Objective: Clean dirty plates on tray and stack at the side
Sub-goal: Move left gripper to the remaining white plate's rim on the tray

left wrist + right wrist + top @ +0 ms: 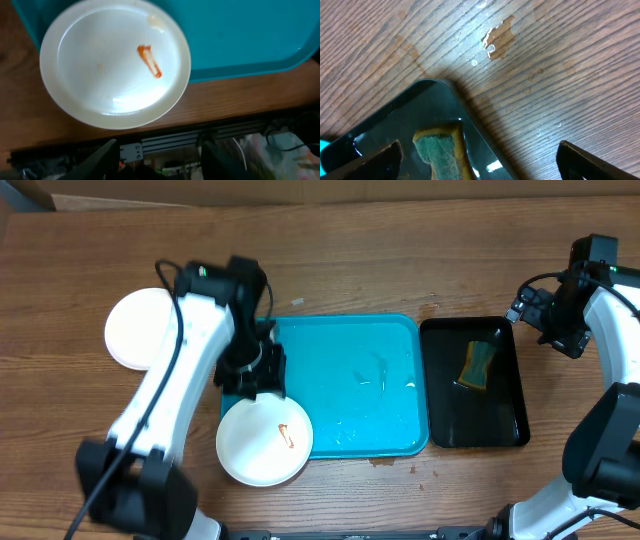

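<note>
Left gripper (pixel 160 149) hangs with its jaws apart and nothing between them. Just ahead of it lies a white plate (pixel 100 75) with a red sauce smear (pixel 150 61), overlapping a corner of the turquoise tray (pixel 240 35) and the table (pixel 235 100). Well off to its side, the right gripper (pixel 479 146) is spread wide by the edge of a black tray (pixel 395 125) holding a sponge (pixel 437 150).

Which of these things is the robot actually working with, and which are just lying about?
For the job: smeared plate, white plate at the side, turquoise tray, sponge, black tray.
Lying about: wet patch on the wood, dark drips by the tray's front edge.
</note>
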Robot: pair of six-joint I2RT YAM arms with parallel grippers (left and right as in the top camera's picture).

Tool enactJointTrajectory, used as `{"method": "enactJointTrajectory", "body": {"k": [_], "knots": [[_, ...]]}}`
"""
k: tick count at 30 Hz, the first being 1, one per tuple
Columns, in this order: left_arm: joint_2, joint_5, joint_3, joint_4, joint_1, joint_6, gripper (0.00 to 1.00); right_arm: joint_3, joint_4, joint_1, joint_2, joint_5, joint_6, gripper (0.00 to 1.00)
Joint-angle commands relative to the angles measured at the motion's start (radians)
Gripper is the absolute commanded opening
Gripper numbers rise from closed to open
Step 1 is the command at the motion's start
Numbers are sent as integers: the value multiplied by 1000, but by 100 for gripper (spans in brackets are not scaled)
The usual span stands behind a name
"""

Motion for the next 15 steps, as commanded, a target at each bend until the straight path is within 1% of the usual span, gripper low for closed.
{"method": "enactJointTrajectory", "body": {"k": [1,6,9,15], "knots": [[-146,-86,-179,46,-29,-208,53,17,4,2,-23,-5,3,100],[-270,-118,-418,166,-19,-365,49,17,4,2,-23,-5,3,100],[-304,-136,-522,210,4,-457,47,17,4,2,-23,-5,3,100],[-308,-138,-674,315,70,-523,43,17,4,2,-23,-5,3,100]]}}
